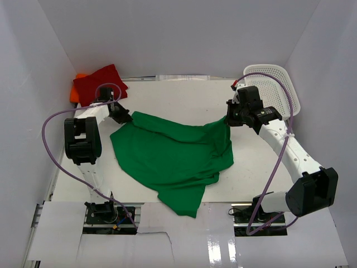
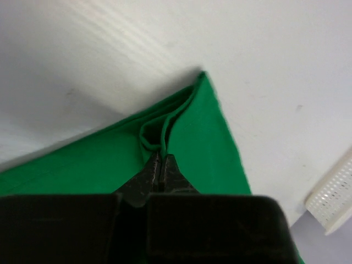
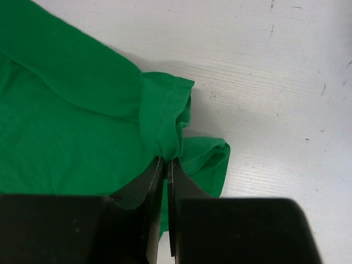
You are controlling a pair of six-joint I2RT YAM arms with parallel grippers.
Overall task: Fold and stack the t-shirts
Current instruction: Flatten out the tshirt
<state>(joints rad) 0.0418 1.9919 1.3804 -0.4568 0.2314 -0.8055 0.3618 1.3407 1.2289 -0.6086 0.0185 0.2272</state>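
The bright green t-shirt lies spread and rumpled across the middle of the table. My left gripper is shut on its far left corner; the wrist view shows the pinched fold of green t-shirt at the gripper. My right gripper is shut on the far right corner; the green t-shirt bunches at the gripper. The red t-shirt lies folded at the far left on the orange t-shirt, of which only an edge shows.
A white mesh basket stands at the far right behind the right arm; its corner shows in the left wrist view. White walls enclose the table on three sides. The green shirt's lower part hangs over the near table edge.
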